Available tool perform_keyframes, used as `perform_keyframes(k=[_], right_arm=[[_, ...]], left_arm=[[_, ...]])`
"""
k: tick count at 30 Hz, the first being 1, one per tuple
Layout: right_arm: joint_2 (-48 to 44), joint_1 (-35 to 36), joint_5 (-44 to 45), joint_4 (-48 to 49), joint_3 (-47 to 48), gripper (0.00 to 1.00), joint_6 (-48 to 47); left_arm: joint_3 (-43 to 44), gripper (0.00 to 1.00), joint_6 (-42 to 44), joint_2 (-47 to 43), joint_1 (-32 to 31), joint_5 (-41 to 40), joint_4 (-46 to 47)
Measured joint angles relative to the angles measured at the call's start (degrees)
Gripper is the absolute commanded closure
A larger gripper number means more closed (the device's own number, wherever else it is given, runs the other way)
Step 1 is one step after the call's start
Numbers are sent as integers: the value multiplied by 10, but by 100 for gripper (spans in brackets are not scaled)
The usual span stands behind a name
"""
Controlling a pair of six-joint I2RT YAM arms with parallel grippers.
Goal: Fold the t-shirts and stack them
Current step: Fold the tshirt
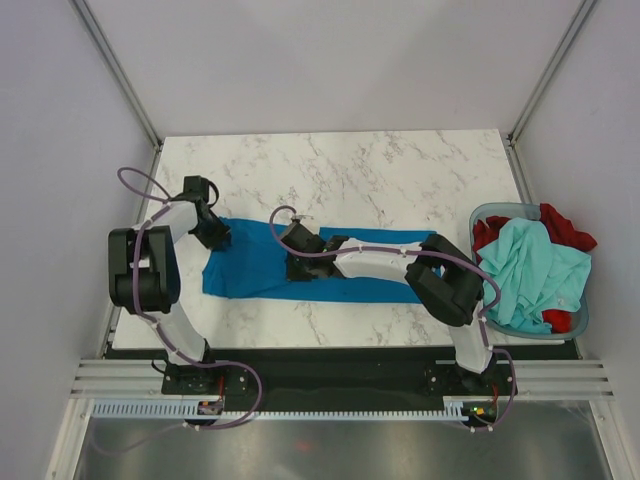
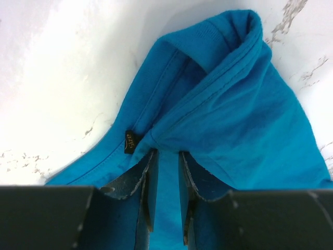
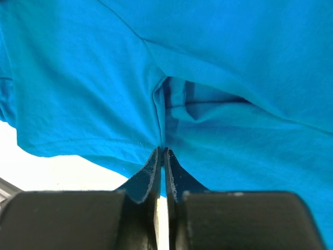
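Low over the marble table (image 1: 400,170), left pincer (image 2: 165,156) and right pincer (image 3: 163,152) reach inward, only the right clamping the blue t-shirt (image 1: 250,272).

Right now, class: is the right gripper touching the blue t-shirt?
Touching. The right wrist view shows the right gripper pinched shut on a fold of the blue t-shirt.

two white-and-black arms (image 1: 375,262) — looping lilac cables (image 1: 121,178), dark fingers (image 2: 148,177) with seemingly frayed edges.
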Motion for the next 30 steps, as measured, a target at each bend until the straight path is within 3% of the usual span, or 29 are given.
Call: perform_keyframes(k=[2,3,6,8,14,22,26,30], right_arm=[[0,0,2,-1,0,81,-2],[-1,0,2,-1,0,72,-2],[-11,-3,8,-11,0,59,-11],[-32,-4,17,-23,-4,55,-17],[-143,-24,48,-36,-15,50,-36],[-226,-75,99,-34,-23,48,-67],[-226,-79,113,-49,-23,45,-87],[-229,-78,121,-64,-24,39,-97]], left_arm=[[10,71,0,10,0,-1,0],[18,71,0,16,0,-1,-1],[55,71,3,45,0,-4,-4],[90,71,8,71,0,-5,-7],[241,70,17,177,-2,5,-14],[574,68,19,386,-6,93,3],[625,67,21,398,-13,137,7],[594,67,41,349,-38,150,16]])
